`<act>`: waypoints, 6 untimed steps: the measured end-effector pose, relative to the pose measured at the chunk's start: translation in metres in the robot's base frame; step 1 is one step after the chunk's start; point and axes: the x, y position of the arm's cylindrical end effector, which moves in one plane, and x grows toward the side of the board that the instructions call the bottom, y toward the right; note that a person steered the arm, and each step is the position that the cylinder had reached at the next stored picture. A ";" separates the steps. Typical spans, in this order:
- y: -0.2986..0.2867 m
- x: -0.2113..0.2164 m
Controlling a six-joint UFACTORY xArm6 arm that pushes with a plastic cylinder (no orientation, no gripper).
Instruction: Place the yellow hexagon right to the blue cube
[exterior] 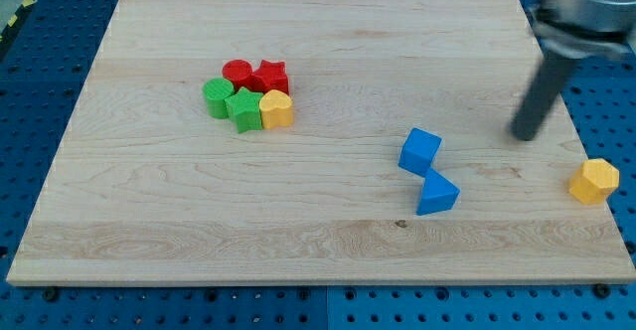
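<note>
The yellow hexagon (594,181) lies near the board's right edge, at the view's lower right. The blue cube (420,151) sits right of centre, with a blue triangular block (437,194) touching it just below. My tip (522,135) moves low over the board between them, right of the blue cube and up-left of the yellow hexagon, touching neither. The rod is blurred.
A tight cluster sits at the upper left of centre: a red cylinder (237,73), a red star (269,77), a green cylinder (218,97), a green star (242,108) and a second yellow block (277,109). The wooden board (298,221) lies on a blue perforated table.
</note>
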 end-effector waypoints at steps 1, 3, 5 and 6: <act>0.064 0.023; 0.073 0.099; -0.027 0.058; -0.092 0.018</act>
